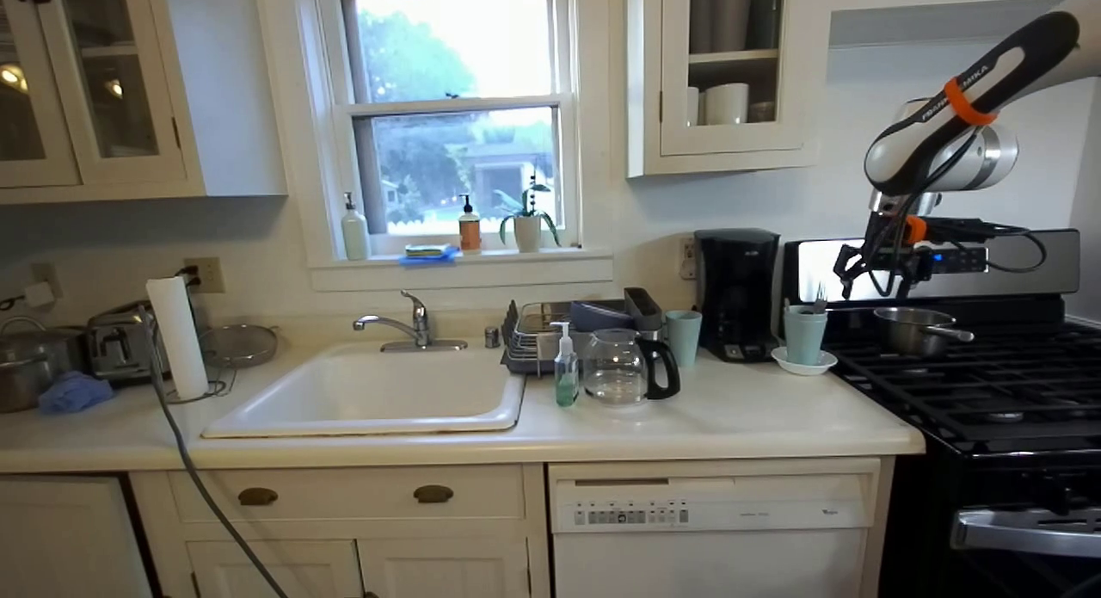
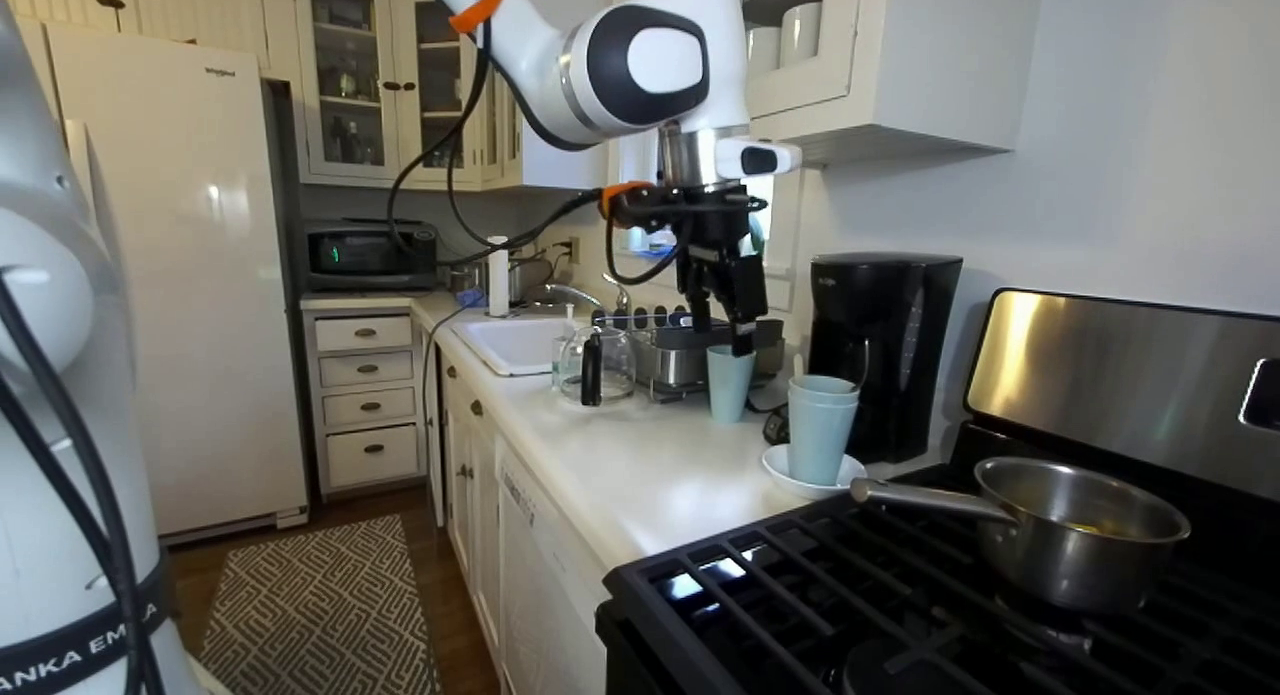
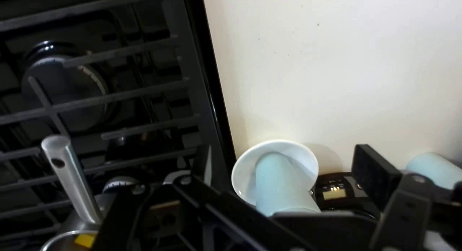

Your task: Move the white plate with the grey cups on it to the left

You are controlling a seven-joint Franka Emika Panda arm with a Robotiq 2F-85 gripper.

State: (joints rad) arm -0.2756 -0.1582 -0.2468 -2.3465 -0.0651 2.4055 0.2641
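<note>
- we are seeing the plate (image 3: 245,175) just beside the stove (image 2: 640,615), carrying stacked cups (image 2: 822,433)
- we are holding the gripper (image 3: 287,168) wide apart, gripping nothing, higher than the stove's grates (image 3: 189,63)
- we are seeing the pot (image 2: 1080,555) sitting on the stove

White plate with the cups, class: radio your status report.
Gripper open, empty. White plate on counter beside stove, stacked cups upright on it. Coffee maker close by, possibly in the way.

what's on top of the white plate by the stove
On the white plate stand stacked pale blue cups, a fork-like utensil poking out the top. Their base hides the plate's middle.
</note>
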